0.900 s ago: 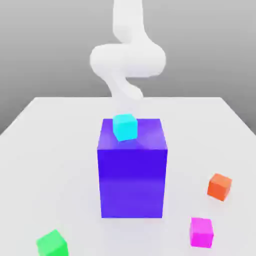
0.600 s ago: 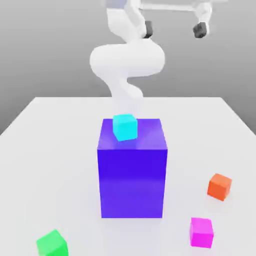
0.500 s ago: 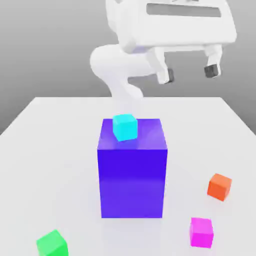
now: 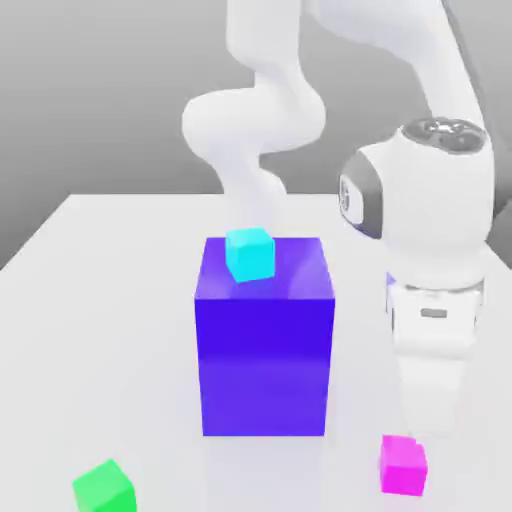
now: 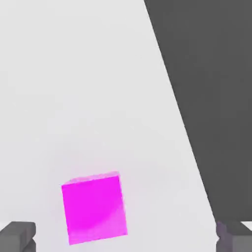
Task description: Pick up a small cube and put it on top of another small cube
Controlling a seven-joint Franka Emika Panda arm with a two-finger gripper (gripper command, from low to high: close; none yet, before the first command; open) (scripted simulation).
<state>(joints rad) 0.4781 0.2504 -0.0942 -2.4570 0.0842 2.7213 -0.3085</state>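
Observation:
The small magenta cube (image 4: 403,465) lies on the white table near the front, on the exterior view's right. My hand (image 4: 432,345) hangs straight down just above and behind it. In the hand view the magenta cube (image 5: 94,206) lies between my two dark fingertips (image 5: 17,235), nearer to one of them than the other. My gripper (image 5: 126,235) is open wide and touches nothing. The small green cube (image 4: 104,488) rests far off at the front, on the exterior view's left.
A tall blue-purple block (image 4: 264,335) stands mid-table with a cyan cube (image 4: 249,253) on top, close to my arm's left side in the exterior view. In the hand view the table edge (image 5: 189,142) runs near the magenta cube.
The arm has swung down from high above the block to the exterior view's right. The hand now hangs over the magenta cube and covers the orange cube.

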